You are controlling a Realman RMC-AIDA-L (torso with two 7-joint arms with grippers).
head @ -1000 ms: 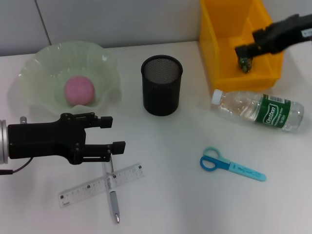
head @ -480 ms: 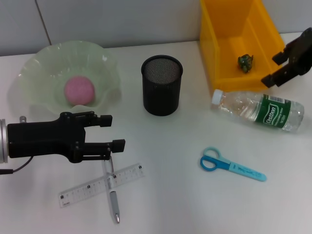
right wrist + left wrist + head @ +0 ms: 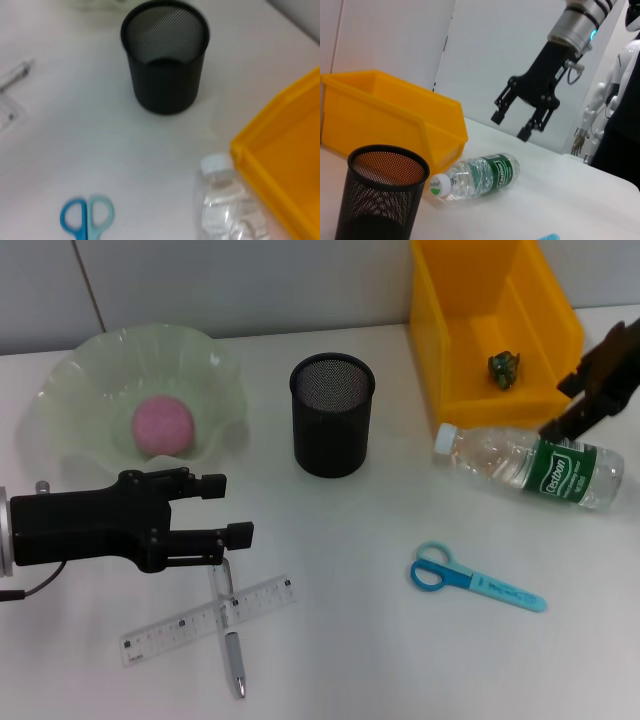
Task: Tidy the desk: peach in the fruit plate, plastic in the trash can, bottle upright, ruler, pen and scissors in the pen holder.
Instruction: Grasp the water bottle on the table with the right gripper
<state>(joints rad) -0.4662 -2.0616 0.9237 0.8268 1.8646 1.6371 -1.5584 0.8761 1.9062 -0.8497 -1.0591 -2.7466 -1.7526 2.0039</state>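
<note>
The pink peach (image 3: 163,426) lies in the green fruit plate (image 3: 90,370). The plastic scrap (image 3: 503,367) lies in the yellow bin (image 3: 470,330). The bottle (image 3: 530,465) lies on its side in front of the bin. My right gripper (image 3: 558,408) is open and empty just above the bottle's far side; the left wrist view shows it (image 3: 510,126) open above the bottle (image 3: 477,175). My left gripper (image 3: 228,508) is open, low over the top ends of the crossed ruler (image 3: 208,619) and pen (image 3: 230,625). The blue scissors (image 3: 475,580) lie at the front right.
The black mesh pen holder (image 3: 332,415) stands upright at the middle of the desk, between plate and bin. It also shows in the right wrist view (image 3: 165,60), with the bottle's cap end (image 3: 217,165) and the scissors' handles (image 3: 87,217).
My right gripper has left the plastic scrap in the yellow bin, drawn back out to the right and come down over the bottle. My left gripper has barely moved.
</note>
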